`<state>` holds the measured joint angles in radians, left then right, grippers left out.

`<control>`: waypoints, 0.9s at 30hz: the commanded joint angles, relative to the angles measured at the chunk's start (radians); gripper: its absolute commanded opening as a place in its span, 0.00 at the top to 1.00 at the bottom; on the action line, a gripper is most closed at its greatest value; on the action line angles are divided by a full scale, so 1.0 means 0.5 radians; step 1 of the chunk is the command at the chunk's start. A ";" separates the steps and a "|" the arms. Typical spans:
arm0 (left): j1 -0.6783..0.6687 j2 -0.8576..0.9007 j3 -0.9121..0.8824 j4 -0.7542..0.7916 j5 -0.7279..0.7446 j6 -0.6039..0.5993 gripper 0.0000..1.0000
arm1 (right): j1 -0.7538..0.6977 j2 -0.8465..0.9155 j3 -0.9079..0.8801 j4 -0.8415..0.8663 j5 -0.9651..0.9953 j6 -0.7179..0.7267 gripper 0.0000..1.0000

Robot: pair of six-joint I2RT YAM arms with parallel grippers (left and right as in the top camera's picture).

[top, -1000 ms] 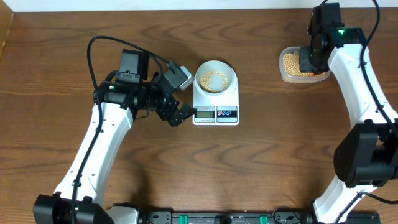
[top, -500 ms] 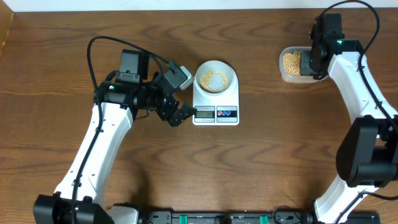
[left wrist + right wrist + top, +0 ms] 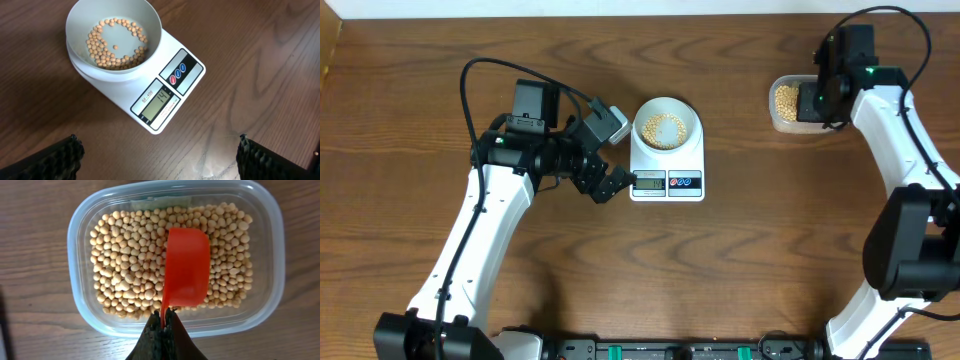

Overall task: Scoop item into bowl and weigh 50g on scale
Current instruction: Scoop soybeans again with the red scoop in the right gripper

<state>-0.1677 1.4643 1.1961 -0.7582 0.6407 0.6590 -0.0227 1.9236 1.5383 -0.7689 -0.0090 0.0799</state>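
Right hand pinches the red scoop handle over beans in the clear tub, upper right. Left hand is wide open beside the scale, bowl on top, some beans inside.

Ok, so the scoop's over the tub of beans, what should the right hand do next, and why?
Probably dip the scoop into the beans in the clear container and lift a load. The right hand is shut on its handle, the scoop shows no beans, and the scale reads only 14 with few beans in the bowl.
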 commanded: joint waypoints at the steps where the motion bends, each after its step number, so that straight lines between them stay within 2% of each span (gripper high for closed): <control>1: -0.005 0.000 -0.018 -0.003 -0.009 0.028 0.00 | -0.082 0.011 -0.021 0.005 -0.272 0.018 0.99; 7: -0.005 0.000 -0.018 -0.003 -0.009 0.028 0.00 | -0.207 0.040 -0.021 0.005 -0.589 -0.029 0.99; 14: -0.005 0.000 -0.018 -0.003 -0.009 0.028 0.00 | -0.269 0.053 -0.022 0.005 -0.784 -0.054 0.99; 27: -0.005 0.000 -0.018 -0.003 -0.009 0.028 0.00 | -0.349 0.140 -0.033 0.001 -0.940 -0.089 0.99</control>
<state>-0.1677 1.4643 1.1961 -0.7582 0.6407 0.6590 -0.1909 1.9503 1.5349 -0.7673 -0.4091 0.0593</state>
